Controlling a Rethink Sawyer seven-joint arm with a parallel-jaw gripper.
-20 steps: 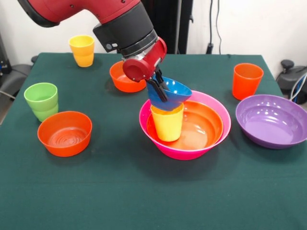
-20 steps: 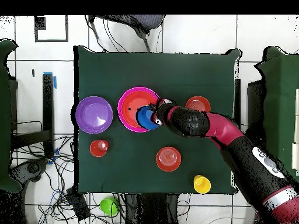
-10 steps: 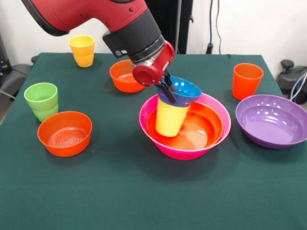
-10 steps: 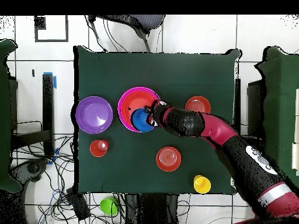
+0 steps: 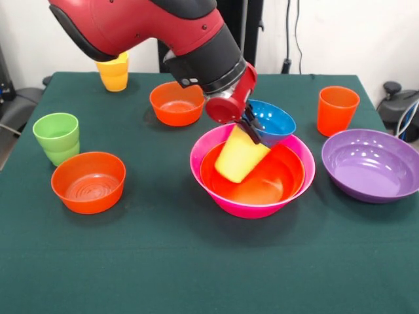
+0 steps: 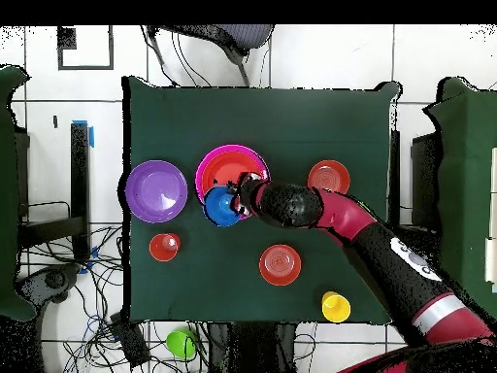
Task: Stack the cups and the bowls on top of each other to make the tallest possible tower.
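Over the pink bowl (image 5: 288,190), claw (image 5: 251,124) clamping blue bowl (image 5: 275,122), yellow cup (image 5: 239,156) now tilted.

The arm (image 5: 163,29) hides the upper part of the far yellow cup (image 5: 112,75) and the near rim of the blue bowl (image 5: 272,121). The pincer (image 5: 249,124) is plainly visible below the wrist. In the overhead view the tilted yellow cup is hidden under the arm.

Bright even light, soft shadows, glossy glare
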